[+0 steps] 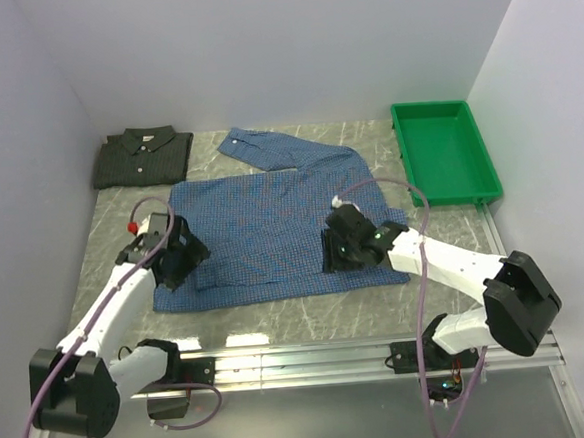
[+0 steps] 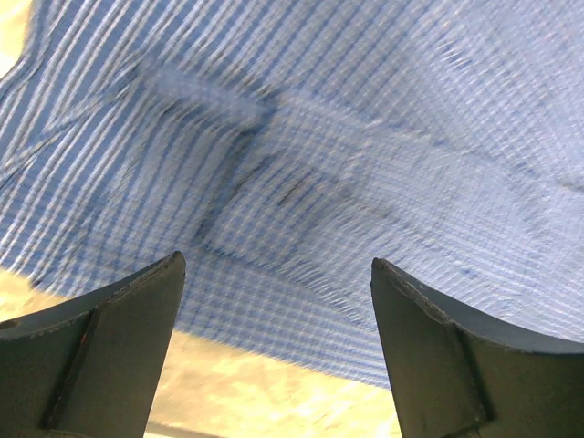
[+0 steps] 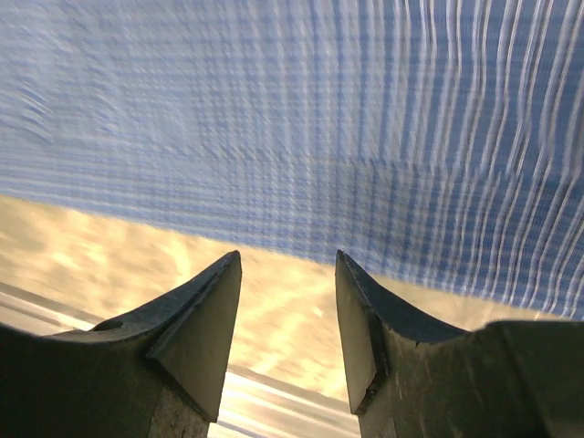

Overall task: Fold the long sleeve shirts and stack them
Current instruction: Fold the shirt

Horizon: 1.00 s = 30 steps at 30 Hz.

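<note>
Jaws are gaping wide on the left gripper (image 2: 278, 266), narrower on the right gripper (image 3: 288, 259). Both are hovering empty over the blue shirt (image 1: 262, 221).

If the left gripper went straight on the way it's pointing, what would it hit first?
Probably the blue shirt, just past its near edge: the left gripper, jaws open, faces the cloth with nothing between, though depth is hard to judge.
</note>
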Each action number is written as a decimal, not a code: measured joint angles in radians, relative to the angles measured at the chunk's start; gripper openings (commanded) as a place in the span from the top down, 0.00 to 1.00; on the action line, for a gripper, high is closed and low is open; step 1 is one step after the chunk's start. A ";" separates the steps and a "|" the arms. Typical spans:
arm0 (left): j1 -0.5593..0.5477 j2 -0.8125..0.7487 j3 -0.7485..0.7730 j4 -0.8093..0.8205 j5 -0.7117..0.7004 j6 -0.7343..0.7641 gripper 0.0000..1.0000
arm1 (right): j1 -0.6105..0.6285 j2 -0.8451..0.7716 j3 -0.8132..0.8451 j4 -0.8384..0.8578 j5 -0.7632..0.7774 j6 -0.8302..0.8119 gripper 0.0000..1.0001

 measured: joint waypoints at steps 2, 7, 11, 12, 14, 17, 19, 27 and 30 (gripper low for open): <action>-0.001 0.043 0.049 0.018 0.002 0.014 0.13 | -0.006 0.016 0.059 0.005 0.020 -0.003 0.47; -0.020 0.226 0.152 0.095 0.006 0.035 0.14 | -0.050 0.153 0.207 0.060 0.047 -0.017 0.47; -0.030 0.347 0.163 0.151 0.008 0.035 0.14 | -0.088 0.261 0.232 0.087 0.052 -0.024 0.47; -0.031 0.372 0.163 0.158 0.009 0.035 0.14 | -0.095 0.282 0.232 0.087 0.051 -0.025 0.47; -0.031 0.417 0.159 0.169 0.012 0.034 0.14 | -0.103 0.319 0.229 0.089 0.051 -0.025 0.47; -0.031 0.441 0.129 0.202 0.026 0.031 0.14 | -0.105 0.343 0.196 0.092 0.044 -0.024 0.47; -0.031 0.415 0.100 0.230 0.034 0.029 0.14 | -0.105 0.343 0.167 0.084 0.035 -0.024 0.47; -0.011 0.241 -0.070 0.338 0.094 -0.023 0.13 | -0.080 0.213 0.009 0.117 -0.018 -0.016 0.45; -0.009 0.167 -0.118 0.321 0.127 -0.058 0.13 | -0.062 0.132 -0.065 0.103 -0.051 -0.005 0.45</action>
